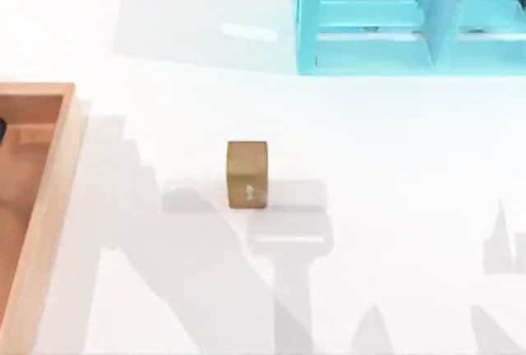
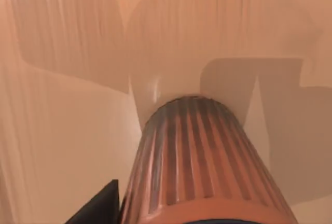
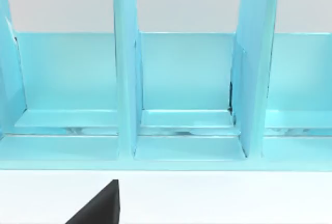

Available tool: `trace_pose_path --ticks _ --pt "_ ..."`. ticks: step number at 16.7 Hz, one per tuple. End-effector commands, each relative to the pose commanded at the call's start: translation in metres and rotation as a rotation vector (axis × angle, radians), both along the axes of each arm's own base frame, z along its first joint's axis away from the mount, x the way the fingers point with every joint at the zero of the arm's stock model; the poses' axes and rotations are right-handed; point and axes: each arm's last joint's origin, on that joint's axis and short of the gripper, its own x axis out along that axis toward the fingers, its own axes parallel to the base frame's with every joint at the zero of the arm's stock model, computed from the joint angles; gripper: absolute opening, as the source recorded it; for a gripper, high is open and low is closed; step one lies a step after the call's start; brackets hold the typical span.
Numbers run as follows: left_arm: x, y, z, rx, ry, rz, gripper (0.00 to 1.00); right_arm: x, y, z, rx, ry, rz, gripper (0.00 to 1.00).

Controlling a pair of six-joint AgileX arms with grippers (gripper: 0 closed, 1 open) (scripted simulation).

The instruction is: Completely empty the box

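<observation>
The box [image 1: 51, 199], a shallow wooden tray with tan rim walls and an orange-brown floor, lies at the table's left edge and is cut off by the top view. In the left wrist view, the box floor [image 2: 62, 130] spreads out below. A ribbed orange-brown cylinder [image 2: 202, 162] lies very close over it, right beside a black part of my left gripper [image 2: 101, 208]. Whether the gripper grips the cylinder cannot be told. A black part of my right gripper [image 3: 98, 208] hangs above the white table, facing the cyan shelf unit [image 3: 181, 130].
A small golden-brown cube [image 1: 246, 174] stands on the white table near the middle. The cyan shelf unit [image 1: 394, 34] with upright dividers stands at the back right. Arm shadows fall across the front of the table.
</observation>
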Motion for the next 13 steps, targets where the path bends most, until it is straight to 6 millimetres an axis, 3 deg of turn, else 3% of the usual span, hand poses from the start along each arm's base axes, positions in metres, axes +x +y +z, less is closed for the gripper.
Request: trace_pose_path --ticks 12,13 --pt "0.0000 0.0000 0.0000 0.000 0.000 0.000 0.02 0.0000 0.0000 0.0000 0.000 0.000 0.000 1.00" --pt "0.0000 0.0000 0.0000 0.000 0.000 0.000 0.00 0.0000 0.0000 0.0000 0.000 0.000 0.000 1.00"
